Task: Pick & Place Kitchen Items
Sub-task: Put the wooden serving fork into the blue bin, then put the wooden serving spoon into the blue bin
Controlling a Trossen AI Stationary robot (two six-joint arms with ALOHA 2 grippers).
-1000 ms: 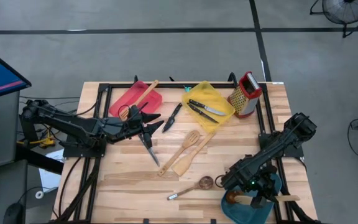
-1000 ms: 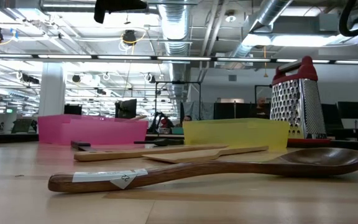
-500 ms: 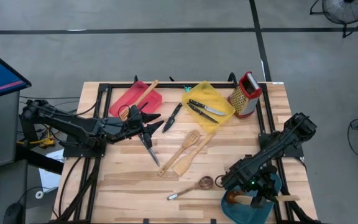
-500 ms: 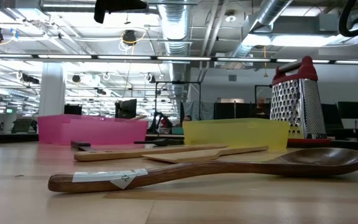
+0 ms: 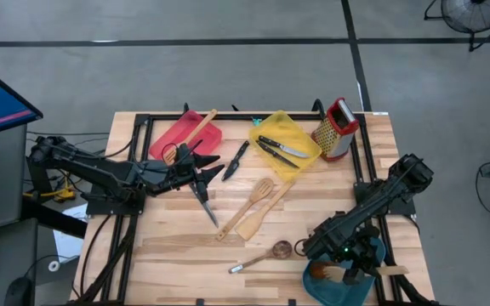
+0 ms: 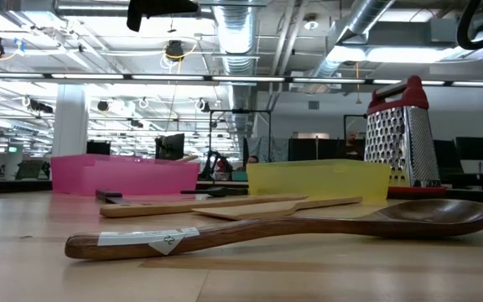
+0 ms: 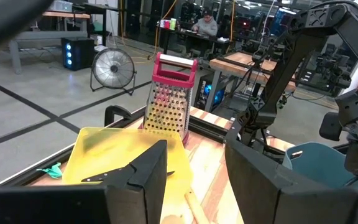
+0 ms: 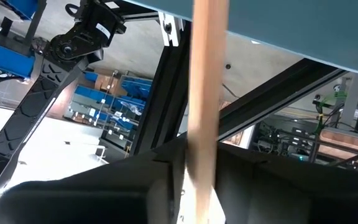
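Two spatulas (image 5: 253, 206) lie between yellow tray (image 5: 286, 144) and spoon (image 5: 262, 257).

Even, bright light falls from overhead, and the wooden table (image 5: 177, 246) shows only short, soft shadows under the arms. At table height, ceiling lamps (image 6: 174, 50) glare white and the room's far left washes out pale; the near spoon (image 6: 292, 225) is sharp. A wooden handle (image 8: 204, 93) close to the right wrist camera is blurred.
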